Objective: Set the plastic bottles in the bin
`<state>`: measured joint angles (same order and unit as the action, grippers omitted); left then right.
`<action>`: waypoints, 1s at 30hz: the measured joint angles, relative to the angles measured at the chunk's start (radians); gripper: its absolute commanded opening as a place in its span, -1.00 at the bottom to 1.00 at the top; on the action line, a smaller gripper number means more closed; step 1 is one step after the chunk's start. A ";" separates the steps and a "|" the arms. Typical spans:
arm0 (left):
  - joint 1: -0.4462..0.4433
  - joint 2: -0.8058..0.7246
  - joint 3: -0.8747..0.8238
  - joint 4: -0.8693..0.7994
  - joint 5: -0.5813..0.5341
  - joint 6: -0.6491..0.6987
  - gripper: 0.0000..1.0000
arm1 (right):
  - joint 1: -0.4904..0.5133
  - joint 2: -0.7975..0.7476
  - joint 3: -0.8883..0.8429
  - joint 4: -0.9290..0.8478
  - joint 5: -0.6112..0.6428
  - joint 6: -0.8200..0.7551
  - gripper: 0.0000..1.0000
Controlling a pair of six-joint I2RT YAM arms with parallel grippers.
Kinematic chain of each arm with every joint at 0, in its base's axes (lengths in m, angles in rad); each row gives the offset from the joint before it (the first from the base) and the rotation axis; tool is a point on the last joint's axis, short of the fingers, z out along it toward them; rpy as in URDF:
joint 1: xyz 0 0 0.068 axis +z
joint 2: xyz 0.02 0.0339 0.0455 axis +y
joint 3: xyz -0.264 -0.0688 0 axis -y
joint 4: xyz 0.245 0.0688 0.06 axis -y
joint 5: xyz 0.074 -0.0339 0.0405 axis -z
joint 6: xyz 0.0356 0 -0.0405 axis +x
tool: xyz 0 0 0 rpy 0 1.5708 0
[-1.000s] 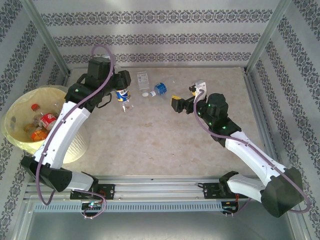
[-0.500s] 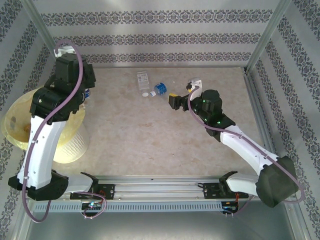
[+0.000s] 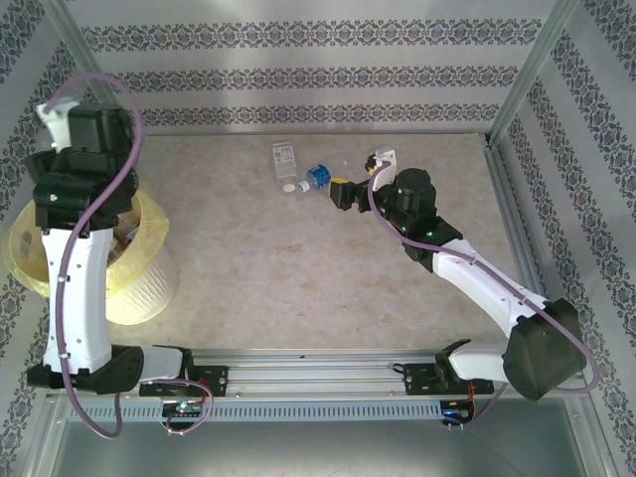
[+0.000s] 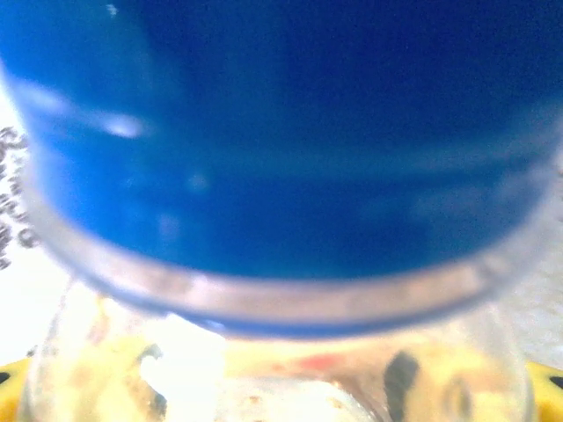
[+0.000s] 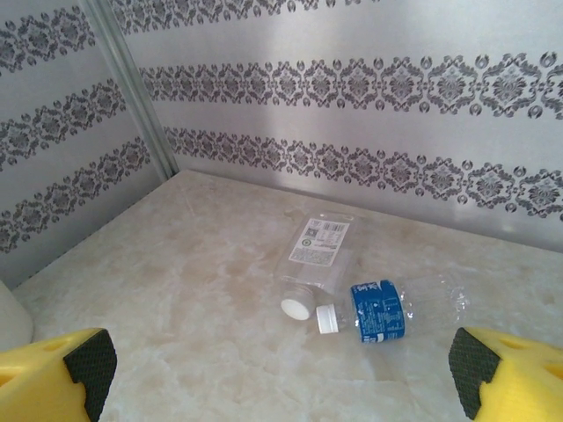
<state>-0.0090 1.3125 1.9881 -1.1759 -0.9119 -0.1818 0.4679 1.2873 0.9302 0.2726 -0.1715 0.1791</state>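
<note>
Left pincer [image 3: 41, 165] tight on blue-labelled bottle [image 4: 281, 132] above bin [image 3: 139, 288], arm upright; right pincer [image 5: 281, 360] wide apart.

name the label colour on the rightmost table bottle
Blue label, best in the right wrist view.

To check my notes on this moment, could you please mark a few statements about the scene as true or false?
1. The white-label bottle and the blue-label bottle lie on their sides on the table. True.
2. The right end effector grips a bottle. False: it is open and empty.
3. The left end effector grips a third bottle with a blue label. True.
4. The bin stands at the table's right side. False: it stands at the left.
</note>
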 measured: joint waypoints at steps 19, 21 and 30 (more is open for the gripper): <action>0.529 0.014 -0.206 -0.023 0.381 0.006 0.24 | 0.034 0.080 0.154 -0.127 -0.020 -0.076 0.96; 0.529 0.035 -0.229 -0.023 0.420 0.007 0.26 | 0.046 0.085 0.165 -0.138 -0.020 -0.087 0.96; 0.528 0.101 -0.248 -0.022 0.552 0.010 0.72 | 0.087 0.094 0.169 -0.169 -0.015 -0.130 0.96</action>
<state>0.5190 1.4136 1.7405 -1.1976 -0.3599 -0.1719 0.5552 1.3811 1.0988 0.1040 -0.1864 0.0494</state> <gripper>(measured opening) 0.801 0.981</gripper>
